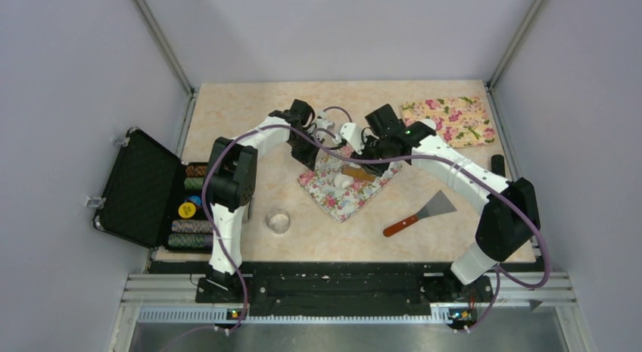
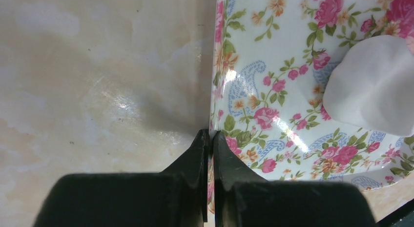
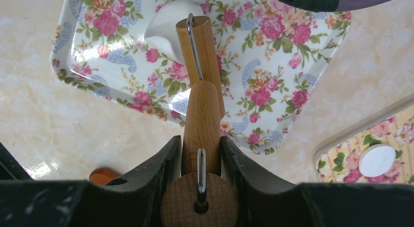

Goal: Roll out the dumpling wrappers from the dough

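Dough [image 1: 343, 182] [image 2: 376, 85] [image 3: 168, 24]: small white rounded lump, thick and not yet flattened, lying near the middle of the white rose-patterned floral mat [image 1: 341, 199] [image 2: 273, 90] [image 3: 273, 66], which sits cornerwise on the beige marbled surface [image 1: 250, 117] between the two arms.
Left tool [image 1: 306, 157] [image 2: 211, 134]: black fingers pressed together on the mat's edge, pinching its thin rim. This likely anchors the mat so it cannot slide under the roller.
Right tool [image 1: 371, 159] [image 3: 201, 144]: clamped on the handle of the light wooden rolling pin [image 1: 357, 172] [image 3: 200, 66], one jaw on each side. The barrel points away from the wrist and its far end reaches the lump. Whether it bears down cannot be told.
Finished piece: one thin, flat, round white dumpling wrapper [image 3: 377, 160] lies on a second, yellow floral mat [image 1: 448, 119] [image 3: 341, 163] at the far right, well apart from the working mat, seemingly a set-aside spot.
Step in hand: probably starting to roll this lump, so the task looks partly done.
Idle things: a red-handled metal spatula [image 1: 420, 214] right of the working mat, a small clear glass bowl [image 1: 278, 221] near the left arm, and an open black case [image 1: 140, 189] at the left edge.
Risk: with only one edge pinned, the mat may pivot under a sideways push.
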Controlling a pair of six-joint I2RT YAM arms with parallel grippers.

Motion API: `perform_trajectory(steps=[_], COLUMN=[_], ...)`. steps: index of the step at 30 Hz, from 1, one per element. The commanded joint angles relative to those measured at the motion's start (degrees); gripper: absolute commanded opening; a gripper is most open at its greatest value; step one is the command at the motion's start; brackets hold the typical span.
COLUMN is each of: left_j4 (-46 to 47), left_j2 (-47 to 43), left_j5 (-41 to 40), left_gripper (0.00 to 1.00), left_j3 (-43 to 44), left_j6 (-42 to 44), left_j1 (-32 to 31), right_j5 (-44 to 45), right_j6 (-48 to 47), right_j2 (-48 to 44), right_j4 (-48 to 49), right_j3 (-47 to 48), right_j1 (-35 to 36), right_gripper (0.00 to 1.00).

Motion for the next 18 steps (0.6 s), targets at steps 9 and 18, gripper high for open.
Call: perform_trajectory(steps=[9,18], left_j4=[0.5,0.6], left_j2=[1.9,1.8], left_j5=[-2.6,-2.5], left_gripper=[0.0,0.0], left_j3=[0.6,0.5], left_j6=[0.1,0.1], left_j1=[0.0,-0.1], right_j5=[3.1,5.0], right_j6=[-4.1,-4.3], right_j2=[-2.1,-1.7], right_j4=[3.9,4.1], right_j3=[0.5,-3.4], right_j1=[3.8,8.4], right_gripper=[0.0,0.0])
